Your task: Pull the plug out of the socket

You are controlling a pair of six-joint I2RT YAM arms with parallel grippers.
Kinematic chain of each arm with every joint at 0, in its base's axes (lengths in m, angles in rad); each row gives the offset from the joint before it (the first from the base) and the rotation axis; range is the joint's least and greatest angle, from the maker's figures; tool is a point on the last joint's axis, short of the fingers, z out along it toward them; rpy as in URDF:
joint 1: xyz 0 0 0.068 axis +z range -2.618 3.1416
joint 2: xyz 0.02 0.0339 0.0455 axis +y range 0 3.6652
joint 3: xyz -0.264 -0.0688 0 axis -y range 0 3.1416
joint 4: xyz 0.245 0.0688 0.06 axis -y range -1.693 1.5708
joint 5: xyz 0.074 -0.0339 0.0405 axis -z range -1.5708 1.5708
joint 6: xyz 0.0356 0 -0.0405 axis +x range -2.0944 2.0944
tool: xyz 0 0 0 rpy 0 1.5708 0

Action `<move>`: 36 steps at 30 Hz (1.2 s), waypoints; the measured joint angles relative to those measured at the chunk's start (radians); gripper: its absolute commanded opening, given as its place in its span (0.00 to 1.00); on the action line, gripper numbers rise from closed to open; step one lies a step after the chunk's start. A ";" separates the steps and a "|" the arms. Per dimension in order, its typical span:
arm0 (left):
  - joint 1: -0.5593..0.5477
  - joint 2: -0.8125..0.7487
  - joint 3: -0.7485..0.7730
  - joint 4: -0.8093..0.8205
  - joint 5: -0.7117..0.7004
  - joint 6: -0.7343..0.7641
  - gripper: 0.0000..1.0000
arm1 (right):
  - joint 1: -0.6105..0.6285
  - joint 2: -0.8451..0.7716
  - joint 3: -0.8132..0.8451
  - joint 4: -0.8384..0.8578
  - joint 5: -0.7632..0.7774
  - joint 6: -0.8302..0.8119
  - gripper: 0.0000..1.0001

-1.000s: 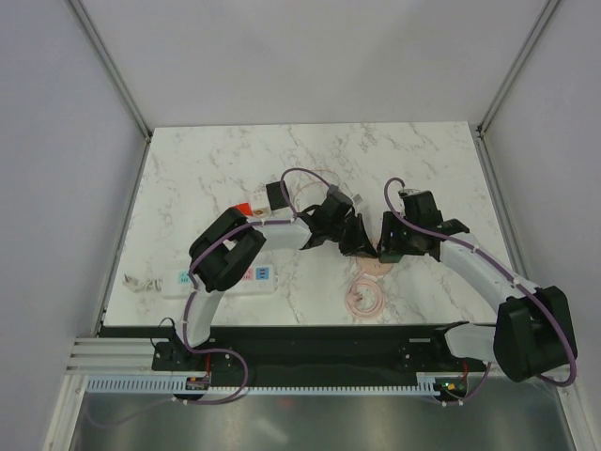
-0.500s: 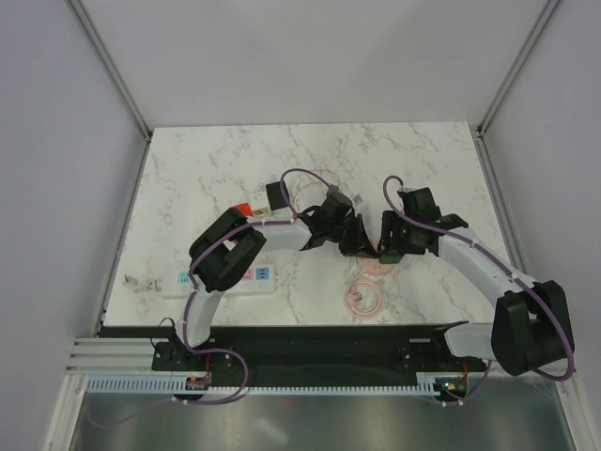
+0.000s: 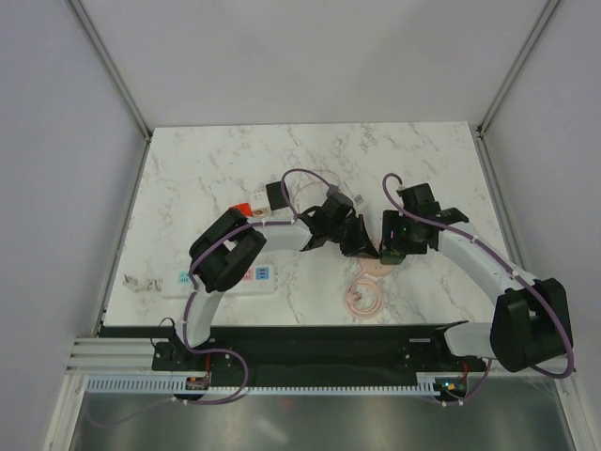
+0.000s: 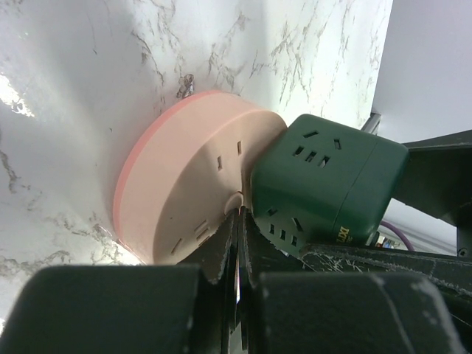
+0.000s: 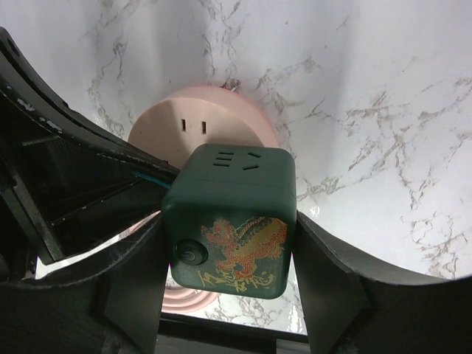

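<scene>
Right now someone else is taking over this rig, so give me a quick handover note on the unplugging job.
Left gripper: shut, tips pressed against the pink round socket.
Right gripper: shut on the green cube plug, which sits against the socket's face.
Done: both arms are in place.
Left to do: pull the cube away. No gap shows between cube and socket, so it looks still plugged in.

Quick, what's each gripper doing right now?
Left gripper: jaws closed, tips at the pink round socket.
Right gripper: closed on the green cube plug.
</scene>
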 measured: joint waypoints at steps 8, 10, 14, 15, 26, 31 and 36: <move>-0.006 0.000 0.004 -0.001 -0.003 0.000 0.02 | 0.004 0.002 0.022 -0.037 0.015 -0.006 0.00; -0.010 0.002 0.011 -0.005 -0.011 0.002 0.02 | 0.017 0.002 0.038 -0.060 0.042 -0.015 0.00; -0.011 0.008 0.023 -0.025 -0.033 0.005 0.02 | 0.026 0.000 0.105 -0.063 0.047 -0.025 0.00; -0.011 0.008 0.024 -0.028 -0.034 0.005 0.02 | 0.027 -0.002 0.116 -0.055 0.041 -0.024 0.00; -0.011 -0.030 0.024 -0.089 -0.069 0.081 0.02 | -0.013 -0.013 0.127 -0.044 0.044 -0.029 0.00; 0.002 -0.099 -0.020 -0.143 -0.081 0.135 0.02 | -0.044 -0.021 0.127 -0.020 0.051 -0.024 0.00; 0.019 -0.222 -0.068 -0.166 -0.081 0.158 0.02 | -0.048 -0.019 0.109 0.093 0.040 -0.002 0.00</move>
